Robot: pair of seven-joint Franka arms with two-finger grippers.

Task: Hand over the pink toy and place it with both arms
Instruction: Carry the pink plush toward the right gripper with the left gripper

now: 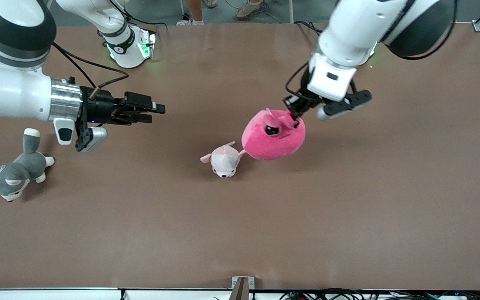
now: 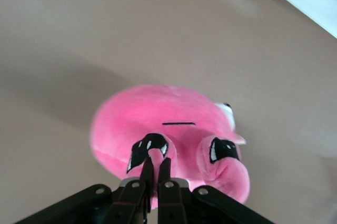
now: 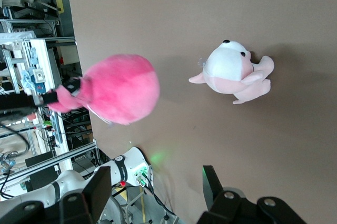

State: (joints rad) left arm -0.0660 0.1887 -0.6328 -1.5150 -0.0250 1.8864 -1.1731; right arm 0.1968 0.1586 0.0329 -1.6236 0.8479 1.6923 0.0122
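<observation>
1. Pink toy (image 1: 273, 135) sits centre of the front frame, hanging just under the left hand (image 1: 295, 118), lifted off the bench (image 1: 240, 233).
2. Left hand comes down from the upper right of the frame and is pinched tight on a tuft of the pink toy's face, by one black eye.
3. Right hand (image 1: 156, 111) is at left-centre of the front frame, up in the air, fingers spread wide, holding nothing, well apart from the pink toy.
4. Left wrist view alone shows the grip: fingertips (image 2: 148, 167) nipped on plush beside the eye.
5. Right wrist view alone shows the pink toy (image 3: 118, 88) from the side and the right hand's gap (image 3: 158, 190).
6. Pale pink plush (image 1: 223, 159) lies on the bench just beside the pink toy, lower in frame; grey dog (image 1: 15, 173) lies at lower left.
</observation>
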